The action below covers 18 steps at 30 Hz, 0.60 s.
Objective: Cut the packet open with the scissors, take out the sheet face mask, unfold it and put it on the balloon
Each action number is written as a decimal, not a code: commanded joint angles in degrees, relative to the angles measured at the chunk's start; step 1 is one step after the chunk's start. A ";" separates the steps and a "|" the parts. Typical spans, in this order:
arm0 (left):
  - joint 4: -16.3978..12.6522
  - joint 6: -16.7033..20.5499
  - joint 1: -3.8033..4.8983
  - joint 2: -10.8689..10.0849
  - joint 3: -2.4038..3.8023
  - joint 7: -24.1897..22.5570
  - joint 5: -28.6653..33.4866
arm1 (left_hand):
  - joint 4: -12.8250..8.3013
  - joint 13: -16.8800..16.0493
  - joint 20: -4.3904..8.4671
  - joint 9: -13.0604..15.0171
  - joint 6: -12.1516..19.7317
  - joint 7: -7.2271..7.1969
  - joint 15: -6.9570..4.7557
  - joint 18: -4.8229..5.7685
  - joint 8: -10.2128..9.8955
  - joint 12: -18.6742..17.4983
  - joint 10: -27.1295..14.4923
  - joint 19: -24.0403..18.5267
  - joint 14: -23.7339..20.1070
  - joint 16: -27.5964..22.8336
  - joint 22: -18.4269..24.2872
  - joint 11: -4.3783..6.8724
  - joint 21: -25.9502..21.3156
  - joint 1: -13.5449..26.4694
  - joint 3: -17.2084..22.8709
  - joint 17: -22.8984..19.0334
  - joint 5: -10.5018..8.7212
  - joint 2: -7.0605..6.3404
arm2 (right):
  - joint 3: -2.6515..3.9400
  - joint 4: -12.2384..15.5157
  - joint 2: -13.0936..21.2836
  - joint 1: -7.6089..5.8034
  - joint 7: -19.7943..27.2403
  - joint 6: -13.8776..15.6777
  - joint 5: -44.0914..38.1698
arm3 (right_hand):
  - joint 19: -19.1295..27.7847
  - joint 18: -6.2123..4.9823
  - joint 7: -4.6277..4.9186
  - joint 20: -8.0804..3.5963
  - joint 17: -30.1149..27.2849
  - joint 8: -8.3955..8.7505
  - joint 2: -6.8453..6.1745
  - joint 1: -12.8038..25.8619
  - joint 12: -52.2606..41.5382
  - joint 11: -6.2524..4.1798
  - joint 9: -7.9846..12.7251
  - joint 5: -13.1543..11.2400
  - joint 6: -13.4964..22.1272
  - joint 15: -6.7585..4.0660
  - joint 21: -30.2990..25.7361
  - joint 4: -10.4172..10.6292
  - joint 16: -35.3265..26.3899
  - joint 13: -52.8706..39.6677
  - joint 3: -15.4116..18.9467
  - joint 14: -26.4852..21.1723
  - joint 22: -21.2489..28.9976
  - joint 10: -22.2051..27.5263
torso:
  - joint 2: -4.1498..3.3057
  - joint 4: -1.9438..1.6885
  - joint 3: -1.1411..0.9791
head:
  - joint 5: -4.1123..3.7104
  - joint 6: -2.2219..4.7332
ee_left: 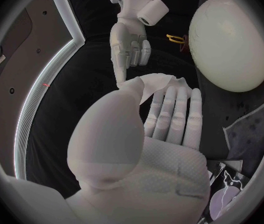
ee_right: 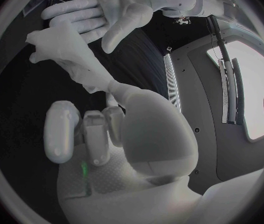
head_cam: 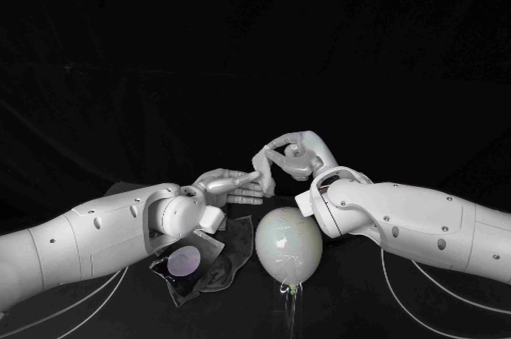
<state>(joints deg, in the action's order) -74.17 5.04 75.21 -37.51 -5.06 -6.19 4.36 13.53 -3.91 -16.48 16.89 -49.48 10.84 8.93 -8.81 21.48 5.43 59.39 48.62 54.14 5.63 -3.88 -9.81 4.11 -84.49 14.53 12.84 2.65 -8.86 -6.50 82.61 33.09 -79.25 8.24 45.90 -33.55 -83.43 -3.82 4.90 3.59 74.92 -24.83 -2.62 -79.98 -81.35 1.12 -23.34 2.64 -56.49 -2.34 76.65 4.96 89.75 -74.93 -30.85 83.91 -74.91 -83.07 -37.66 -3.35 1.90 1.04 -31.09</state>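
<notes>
we're mid-unfold: our right hand pinches the sheet mask in its fingers, held up just behind the balloon. next we must spread it wide, then lower it on.

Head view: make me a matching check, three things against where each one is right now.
1 sheet mask
2 balloon
3 packet

A on the table, beneath the left arm
B on the table beside the packet, nothing on it
C held in the air by right hand

Pairs: 1-C, 2-B, 3-A
</notes>
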 commanded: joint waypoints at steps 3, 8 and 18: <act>-0.11 -1.04 -0.02 0.13 0.06 -3.40 -1.64 | -0.91 -0.37 -0.13 -0.07 -2.37 -0.93 -1.08 0.50 0.62 1.57 2.21 -0.49 1.37 1.70 -0.08 1.17 0.07 -3.46 1.74 0.67 0.17 2.12 | 0.08 -0.20 -0.09 -0.06 0.51 0.06 -0.29 | -0.12 0.95 -0.05 -0.12 15.08 -0.94 0.27 0.12 -0.18 -0.60 -3.45 0.15 -0.42 -0.49 0.23 0.11 0.25 -8.08 -0.35 6.09 -11.31 -2.12 | 0.02 0.03 -0.02 | 0.00 -0.05; -0.03 -0.16 -0.04 0.23 0.07 -4.54 -1.71 | -1.39 -0.56 -0.12 -0.12 -3.75 -1.44 -1.65 0.40 0.82 2.60 3.79 -0.41 2.27 2.91 -0.12 1.82 0.20 -5.14 3.06 1.24 0.17 3.17 | 0.08 -0.24 -0.06 -0.06 0.46 0.02 -0.29 | -0.12 0.95 -0.05 -0.12 15.08 -0.94 0.27 0.12 -0.18 -0.60 -3.45 0.15 -0.42 -0.49 0.23 0.11 0.25 -8.08 -0.35 6.09 -11.31 -2.12 | -0.03 0.00 0.02 | -0.01 -0.05; 0.11 3.66 -0.05 0.66 0.08 -6.36 -1.62 | -3.09 -1.97 -0.09 0.60 -7.58 -2.61 -3.17 -0.22 2.34 6.38 8.22 0.78 4.29 6.54 -0.35 3.84 0.98 -6.62 4.43 3.10 0.14 4.79 | 0.08 -0.10 0.14 -0.09 0.30 -0.14 -0.29 | -0.12 0.95 -0.05 -0.12 15.08 -0.94 0.27 0.12 -0.18 -0.60 -3.45 0.15 -0.42 -0.49 0.23 0.11 0.25 -8.08 -0.35 6.09 -11.31 -2.12 | 0.00 0.03 0.00 | 0.13 -0.25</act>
<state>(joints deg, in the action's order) -74.02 6.56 75.13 -37.03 -5.04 -10.25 2.94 10.74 -5.79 -16.50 16.94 -56.71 8.29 5.76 -8.80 23.50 11.57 67.20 49.08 58.18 11.91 -4.17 -5.94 4.82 -90.95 19.08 15.79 2.64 -4.37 -6.48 82.42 33.21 -79.29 8.16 45.94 -33.52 -83.38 -3.81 4.79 3.48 74.95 -24.85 -2.63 -79.97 -81.29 1.04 -23.34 2.50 -56.39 -2.33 76.65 4.97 89.80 -74.95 -30.84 83.91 -74.94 -82.99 -37.67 -3.34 1.88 1.16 -31.29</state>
